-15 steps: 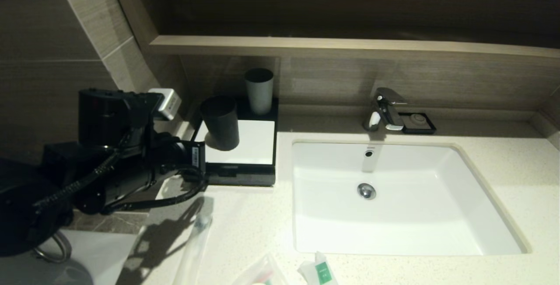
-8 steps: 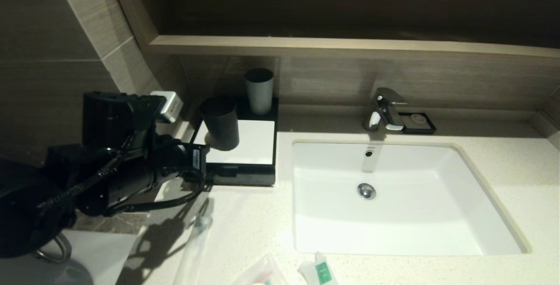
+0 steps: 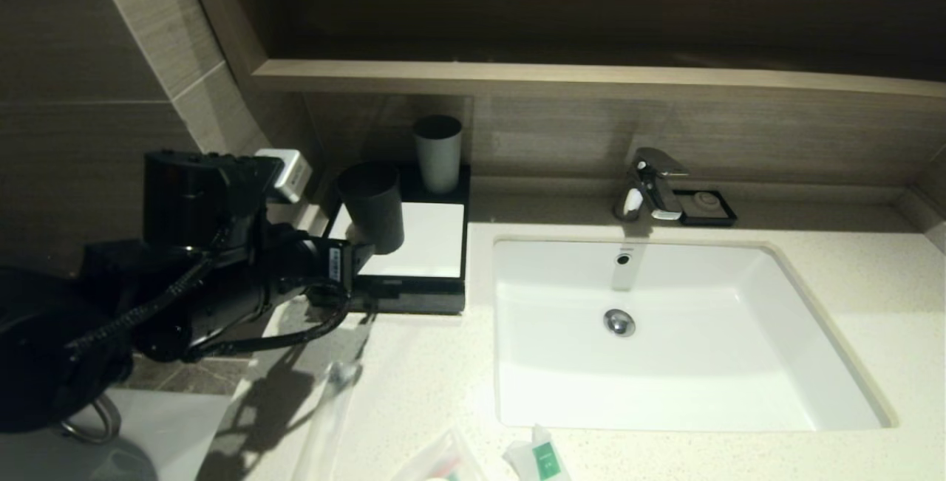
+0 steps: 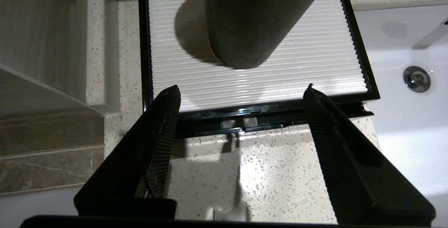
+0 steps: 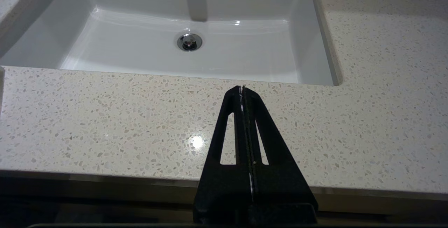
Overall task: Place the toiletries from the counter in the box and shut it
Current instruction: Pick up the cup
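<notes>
Since the earlier head view, the left gripper [image 4: 241, 91] has been edging a little toward the low black rectangular box with the white ribbed top panel [image 3: 421, 244], and its two black fingers [image 4: 161, 133] are now standing wide apart with nothing between them. It is hovering at the front edge of the box, where the shallow black front drawer [image 4: 245, 121] is showing as a narrow dark strip just proud of the box front, resting on the cream-white speckled stone counter [image 3: 421, 377]. A dark cylindrical cup [image 3: 372, 206] is standing on the white panel, and a grey cylindrical cup [image 3: 437, 152] is standing behind it at the back of the box. The toiletries are lying on the counter's near edge, well apart from the box: a long thin clear sleeve [image 3: 329, 414], a clear plastic pouch [image 3: 440, 459] and a white sachet with a green label [image 3: 539, 455]. The white rectangular basin [image 3: 665, 363] is sitting to the right of the box, with a chrome tap [image 3: 650, 185] behind it and a small black soap dish [image 3: 708, 206] just beside the tap. The right gripper [image 5: 242, 88] is hanging parked above the near counter edge in front of the basin, its fingers pressed together.
</notes>
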Robot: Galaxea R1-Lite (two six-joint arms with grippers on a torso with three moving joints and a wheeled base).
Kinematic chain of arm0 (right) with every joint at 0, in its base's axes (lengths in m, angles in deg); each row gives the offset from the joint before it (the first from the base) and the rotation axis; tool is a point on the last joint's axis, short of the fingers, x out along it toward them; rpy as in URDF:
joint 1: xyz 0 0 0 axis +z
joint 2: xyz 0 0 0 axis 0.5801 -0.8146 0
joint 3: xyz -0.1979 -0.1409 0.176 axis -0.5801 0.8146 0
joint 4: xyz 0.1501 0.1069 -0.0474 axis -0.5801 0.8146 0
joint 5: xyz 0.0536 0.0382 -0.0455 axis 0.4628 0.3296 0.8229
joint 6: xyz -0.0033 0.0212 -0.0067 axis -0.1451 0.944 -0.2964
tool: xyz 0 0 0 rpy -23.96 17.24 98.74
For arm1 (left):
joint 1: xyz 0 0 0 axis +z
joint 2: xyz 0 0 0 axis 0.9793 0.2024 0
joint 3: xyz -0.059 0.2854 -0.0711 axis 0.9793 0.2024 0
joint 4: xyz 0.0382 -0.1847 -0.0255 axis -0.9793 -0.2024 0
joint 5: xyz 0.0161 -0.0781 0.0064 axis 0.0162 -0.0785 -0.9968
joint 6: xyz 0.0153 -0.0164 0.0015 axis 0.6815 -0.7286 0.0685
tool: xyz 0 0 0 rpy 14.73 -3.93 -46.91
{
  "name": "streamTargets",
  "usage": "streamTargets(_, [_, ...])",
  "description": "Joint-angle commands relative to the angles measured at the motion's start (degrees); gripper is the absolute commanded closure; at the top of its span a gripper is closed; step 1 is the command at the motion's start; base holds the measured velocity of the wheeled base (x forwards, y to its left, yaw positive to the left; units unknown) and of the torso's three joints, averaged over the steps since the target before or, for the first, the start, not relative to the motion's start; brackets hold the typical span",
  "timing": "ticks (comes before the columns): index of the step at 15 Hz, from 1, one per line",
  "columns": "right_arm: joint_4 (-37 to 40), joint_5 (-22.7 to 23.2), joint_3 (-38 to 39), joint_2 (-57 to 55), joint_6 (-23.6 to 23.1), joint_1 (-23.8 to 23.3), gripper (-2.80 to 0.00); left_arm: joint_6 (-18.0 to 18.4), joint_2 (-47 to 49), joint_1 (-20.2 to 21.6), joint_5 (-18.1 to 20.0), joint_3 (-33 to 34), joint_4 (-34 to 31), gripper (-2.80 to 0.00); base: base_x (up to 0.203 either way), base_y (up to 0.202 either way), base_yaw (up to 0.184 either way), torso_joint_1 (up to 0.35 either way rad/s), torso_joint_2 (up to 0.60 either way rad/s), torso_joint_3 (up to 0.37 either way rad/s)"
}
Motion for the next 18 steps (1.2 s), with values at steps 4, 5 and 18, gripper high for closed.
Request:
streamTargets(4, [0.0,0.0,0.0,0.0,-0.1,0.0,0.0,0.0,1.4,-1.3,-1.7,-0.9,0.2,-2.8,0.0,0.0,0.0,0.0,0.0,0.0])
streamTargets(5, [0.0,0.0,0.0,-0.1,-0.1,0.0,0.0,-0.1,1.6,-1.7,-2.0,-1.3,0.1,-2.8,0.0,0.0,0.0,0.0,0.0,0.0])
streamTargets(18, [0.0,0.0,0.0,0.0,-0.1,0.0,0.0,0.1,11.3,-2.0,-5.6,-3.8,11.2,-2.8,0.0,0.0,0.0,0.0,0.0,0.0])
